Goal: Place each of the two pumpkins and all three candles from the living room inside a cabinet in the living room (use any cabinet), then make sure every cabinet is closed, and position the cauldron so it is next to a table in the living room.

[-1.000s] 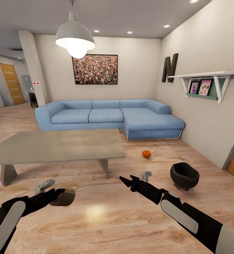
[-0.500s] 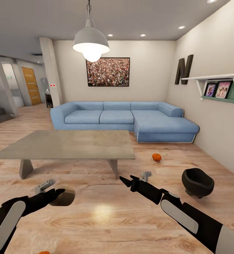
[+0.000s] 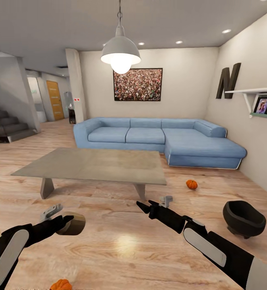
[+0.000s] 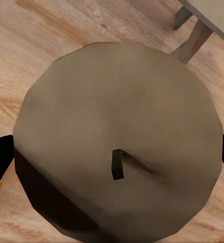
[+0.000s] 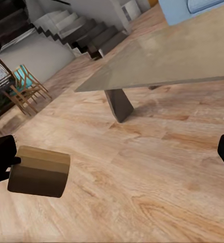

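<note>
Left gripper (image 3: 67, 222) gripping candle (image 3: 71, 224) over open floor (image 3: 121, 245); table (image 3: 93, 164) edge at 12 o'clock. Right gripper (image 3: 143, 206) spread, holding nothing. Pumpkin (image 3: 61, 284) (head view) at 6 o'clock.

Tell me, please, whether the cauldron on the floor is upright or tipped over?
Upright. In the head view the cauldron rests on the wooden floor with its wide mouth facing upward.
</note>
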`<state>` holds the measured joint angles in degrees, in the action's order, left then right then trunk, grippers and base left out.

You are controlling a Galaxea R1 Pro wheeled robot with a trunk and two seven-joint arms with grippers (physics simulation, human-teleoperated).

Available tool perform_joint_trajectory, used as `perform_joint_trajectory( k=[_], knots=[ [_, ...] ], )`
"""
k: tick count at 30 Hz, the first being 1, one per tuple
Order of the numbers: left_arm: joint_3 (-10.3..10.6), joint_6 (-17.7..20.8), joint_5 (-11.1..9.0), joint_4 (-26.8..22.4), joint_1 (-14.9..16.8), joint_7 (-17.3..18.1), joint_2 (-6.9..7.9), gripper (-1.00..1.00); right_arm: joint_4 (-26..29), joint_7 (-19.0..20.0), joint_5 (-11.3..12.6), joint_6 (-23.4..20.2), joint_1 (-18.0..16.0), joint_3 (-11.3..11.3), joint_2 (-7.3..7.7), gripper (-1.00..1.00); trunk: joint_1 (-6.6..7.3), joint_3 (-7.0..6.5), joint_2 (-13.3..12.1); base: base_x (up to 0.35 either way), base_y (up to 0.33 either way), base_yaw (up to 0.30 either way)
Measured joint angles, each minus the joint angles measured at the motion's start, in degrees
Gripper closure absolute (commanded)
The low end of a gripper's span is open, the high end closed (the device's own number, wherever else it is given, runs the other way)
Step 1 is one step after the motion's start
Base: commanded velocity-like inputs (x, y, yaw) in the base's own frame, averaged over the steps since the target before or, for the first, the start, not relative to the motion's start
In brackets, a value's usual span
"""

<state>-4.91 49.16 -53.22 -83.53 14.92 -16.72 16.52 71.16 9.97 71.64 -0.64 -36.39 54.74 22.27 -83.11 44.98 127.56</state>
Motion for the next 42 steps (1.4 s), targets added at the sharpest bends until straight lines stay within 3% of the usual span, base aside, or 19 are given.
perform_joint_trajectory(
  k=[10,17,42],
  knots=[
    [0.0,0.01,0.01,0.0,0.02,0.02,0.0,1.0,0.1,-0.03,-0.21,-0.27,-0.01,0.09,0.0,-1.0,0.0,-0.28,0.0,0.0,0.0,0.254],
    [0.04,-0.02,0.04,0.0,-0.02,0.02,-0.01,1.0,0.08,-0.08,-1.64,-0.73,-0.02,0.04,0.0,-1.0,0.0,-0.23,0.0,0.0,0.0,0.273],
    [0.05,0.0,-0.08,0.0,-0.01,0.02,0.0,1.0,0.15,-1.21,-1.93,-0.98,-0.01,0.12,-0.09,-1.0,0.0,1.07,0.0,-0.009,0.0,0.237]
  ],
)
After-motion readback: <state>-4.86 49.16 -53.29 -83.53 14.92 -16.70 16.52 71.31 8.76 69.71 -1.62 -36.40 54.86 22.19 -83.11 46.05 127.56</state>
